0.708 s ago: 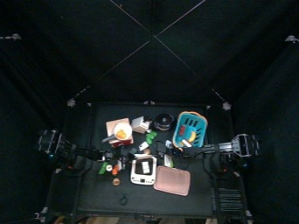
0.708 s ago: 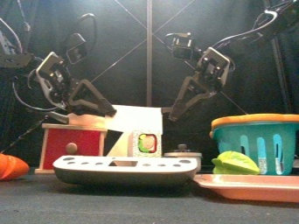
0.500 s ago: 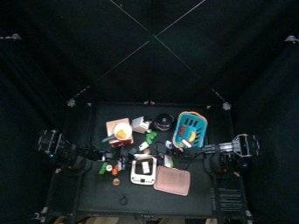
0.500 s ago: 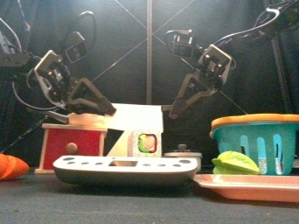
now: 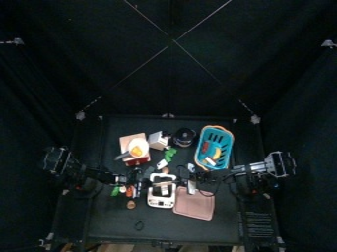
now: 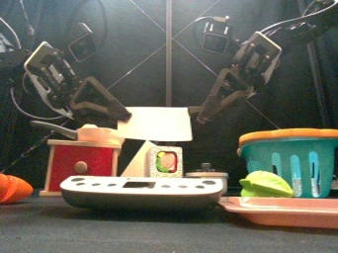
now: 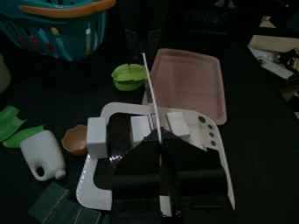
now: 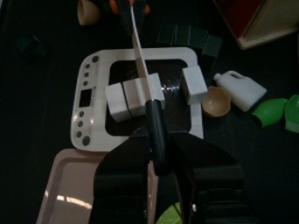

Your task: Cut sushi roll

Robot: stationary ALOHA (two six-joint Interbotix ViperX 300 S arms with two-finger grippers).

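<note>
One knife held over the white tray at the table's front.

Front view, near to far: white tray (image 6: 138, 193) at lower centre, sushi roll (image 8: 146, 91) lying on it; pink tray (image 6: 280, 209) lower right, teal basket (image 6: 291, 158) behind. Left gripper (image 7: 163, 144) is clamped on a knife (image 7: 151, 92); right gripper (image 8: 153, 118) is clamped on the same knife (image 8: 136, 45).

One white scale (image 7: 140, 166) sits on the tabletop (image 6: 158, 229), with three white blocks (image 8: 138, 93) on its black pan. One thin blade shows, its knife held in both the left tool (image 7: 162, 153) and the right tool (image 8: 156, 144). There is one pink tray (image 7: 193, 77), one teal basket (image 6: 295, 156), one green star-shaped piece (image 6: 268, 183), one small white bottle (image 7: 44, 159) and one red-fronted wooden box (image 6: 82, 163).
</note>
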